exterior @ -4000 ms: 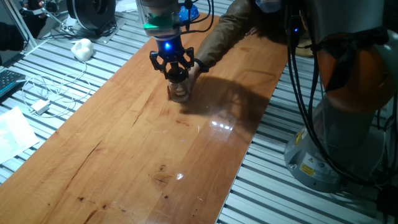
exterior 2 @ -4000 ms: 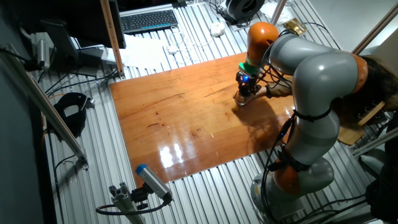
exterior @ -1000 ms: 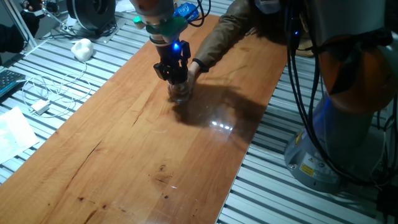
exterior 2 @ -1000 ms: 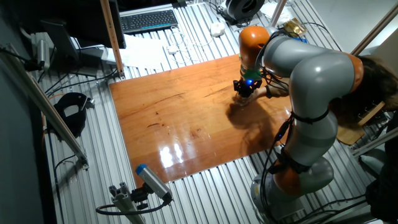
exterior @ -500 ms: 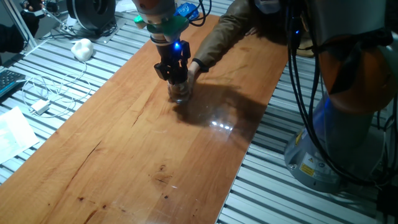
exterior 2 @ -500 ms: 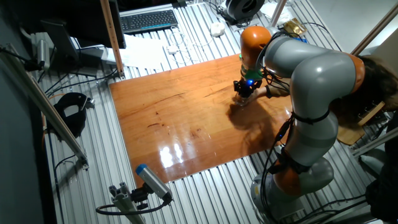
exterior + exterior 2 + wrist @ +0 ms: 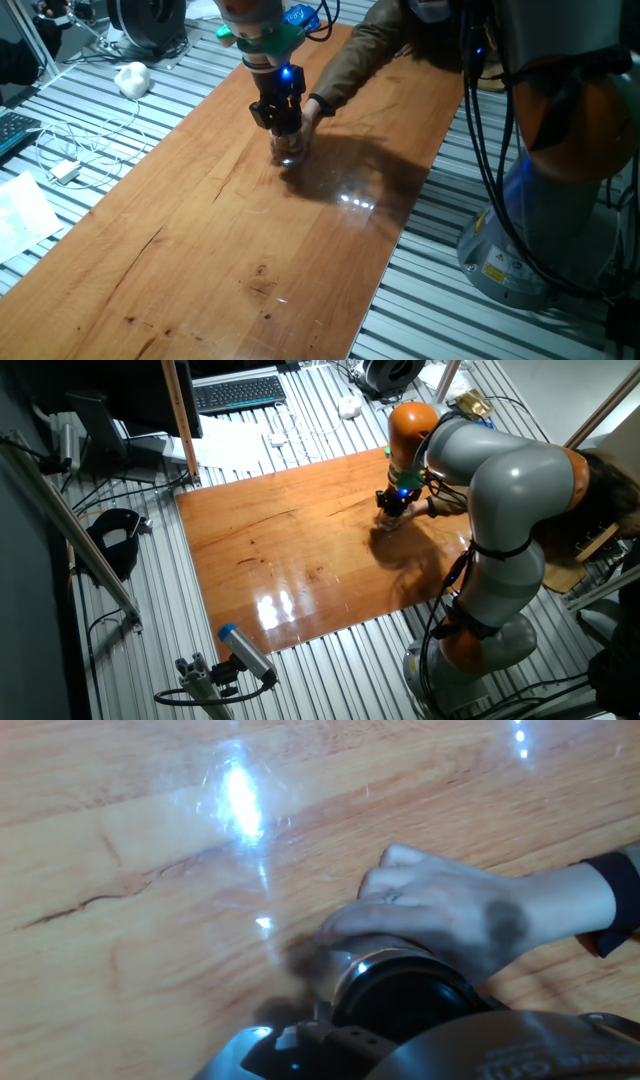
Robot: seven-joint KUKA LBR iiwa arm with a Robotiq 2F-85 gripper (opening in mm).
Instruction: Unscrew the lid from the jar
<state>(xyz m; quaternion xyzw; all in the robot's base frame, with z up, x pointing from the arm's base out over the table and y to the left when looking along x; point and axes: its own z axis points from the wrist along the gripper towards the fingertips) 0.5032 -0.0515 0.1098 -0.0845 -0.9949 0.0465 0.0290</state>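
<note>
The small clear glass jar [image 7: 290,150] stands on the wooden tabletop [image 7: 230,250] at the far end. My gripper [image 7: 281,125] reaches straight down over it, its black fingers closed around the black lid, which they mostly hide in this view. In the other fixed view the gripper [image 7: 392,506] sits on top of the jar [image 7: 388,521]. In the hand view the black round lid [image 7: 400,1005] fills the bottom centre, with a bit of the jar's glass [image 7: 335,962] showing beside it. A person's hand [image 7: 440,910] grips the jar from the far side.
The person's arm in a brown sleeve [image 7: 370,45] reaches in from the back. My arm's base [image 7: 560,200] stands to the right of the table. Cables and a white charger [image 7: 65,170] lie on the slatted surface to the left. A keyboard [image 7: 240,393] lies at the back.
Since four seconds ago my gripper has turned about its vertical axis on the lid. Over the last second my gripper has turned slightly. The person's hand stays on the jar.
</note>
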